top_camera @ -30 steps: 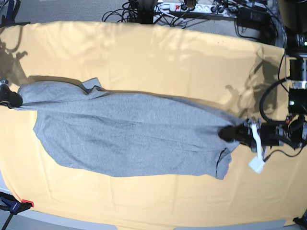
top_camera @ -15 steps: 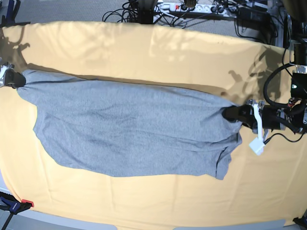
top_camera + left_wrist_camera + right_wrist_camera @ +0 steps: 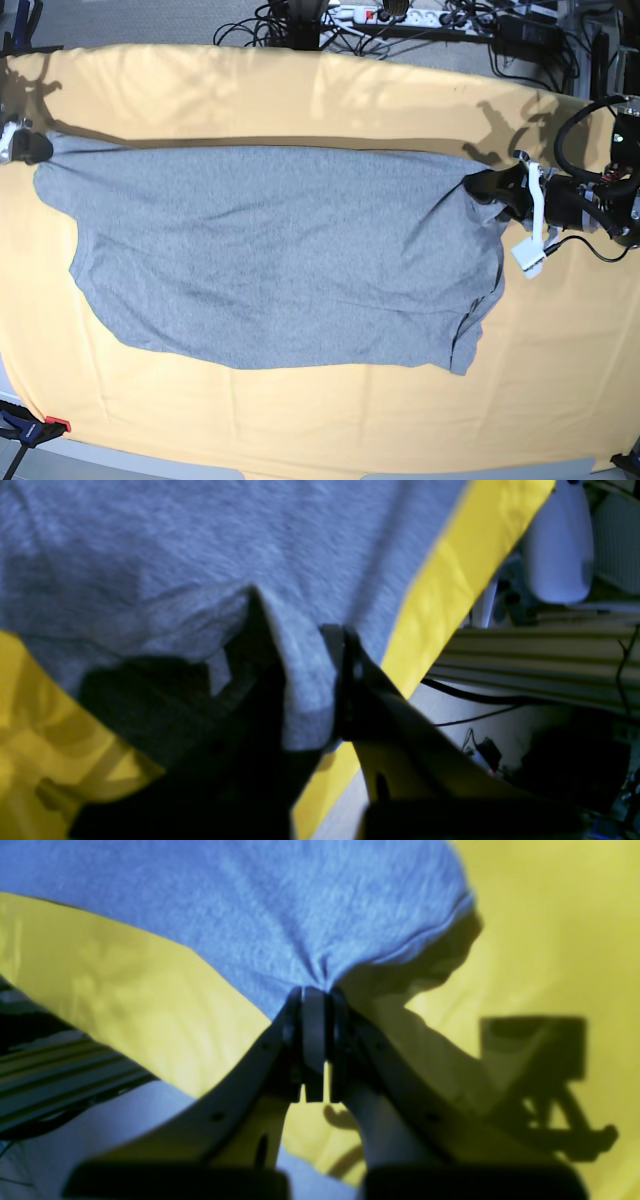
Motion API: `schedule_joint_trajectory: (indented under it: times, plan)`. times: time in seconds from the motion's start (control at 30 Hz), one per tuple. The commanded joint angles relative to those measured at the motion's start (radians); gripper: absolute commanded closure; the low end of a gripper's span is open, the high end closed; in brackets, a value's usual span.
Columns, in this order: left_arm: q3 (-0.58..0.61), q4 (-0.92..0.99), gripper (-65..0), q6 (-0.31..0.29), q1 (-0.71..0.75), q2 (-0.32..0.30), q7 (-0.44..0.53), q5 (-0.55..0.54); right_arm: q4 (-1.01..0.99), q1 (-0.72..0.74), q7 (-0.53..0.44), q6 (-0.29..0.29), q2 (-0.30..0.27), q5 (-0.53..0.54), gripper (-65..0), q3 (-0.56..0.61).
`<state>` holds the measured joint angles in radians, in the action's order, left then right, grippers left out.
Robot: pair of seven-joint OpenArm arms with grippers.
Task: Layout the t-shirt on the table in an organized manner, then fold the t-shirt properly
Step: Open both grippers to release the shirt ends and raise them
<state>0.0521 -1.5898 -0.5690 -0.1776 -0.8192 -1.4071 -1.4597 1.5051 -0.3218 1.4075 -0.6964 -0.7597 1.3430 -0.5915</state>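
Observation:
A grey t-shirt point(image 3: 270, 260) is stretched sideways across the table point(image 3: 300, 100), which is covered in pale yellow-orange cloth. My left gripper point(image 3: 482, 187) is on the right of the base view, shut on the shirt's right end; in the left wrist view the grey fabric point(image 3: 307, 690) is pinched between its dark fingers. My right gripper point(image 3: 35, 147) is at the far left edge, shut on the shirt's other end, and the t-shirt point(image 3: 250, 915) fans out from its closed tips point(image 3: 314, 1005). The shirt's upper edge runs taut between the two grippers while its lower part lies on the cloth.
Cables and a power strip point(image 3: 400, 15) lie on the floor behind the table's far edge. A clamp with a red tip point(image 3: 35, 428) grips the table's near left corner. A white tag point(image 3: 527, 252) hangs from the left arm's wrist.
Both grippers have moved toward the table's far edge, pulling the shirt's upper edge with them. The shirt has spread wider and its top edge is straighter and tauter.

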Motion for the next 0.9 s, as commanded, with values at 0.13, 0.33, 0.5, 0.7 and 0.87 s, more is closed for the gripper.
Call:
schedule_joint_trajectory:
  times: [0.13, 0.33, 0.5, 0.7, 0.87]
  plan:
    - [-0.011, -0.013, 0.0, 0.005, -0.008, -0.020, 0.011, -0.024, 0.014, -0.063, -0.011, -0.002, -0.033, 0.021, 0.0, -0.010]
    - [-0.011, -0.014, 0.0, 0.005, 0.051, -0.019, 0.011, -0.024, 0.014, -0.090, -0.011, -0.002, -0.034, 0.102, 0.0, -0.010]
    - [-0.011, -0.014, -7.9, 0.050, 0.052, -0.042, 0.011, -0.024, 0.014, -0.085, -0.011, -0.002, -0.051, 0.141, -18.1, -0.010]
    - [-0.013, -0.034, -41.2, 0.050, 0.049, -0.105, 0.011, -0.024, 0.014, -0.085, -0.011, -0.002, -0.114, 0.141, -33.4, -0.012]
    - [-0.053, -0.105, -41.2, 0.037, 0.035, -0.132, 0.011, -0.024, 0.050, -0.079, -0.011, -0.002, -0.157, 0.141, -33.4, -0.012]
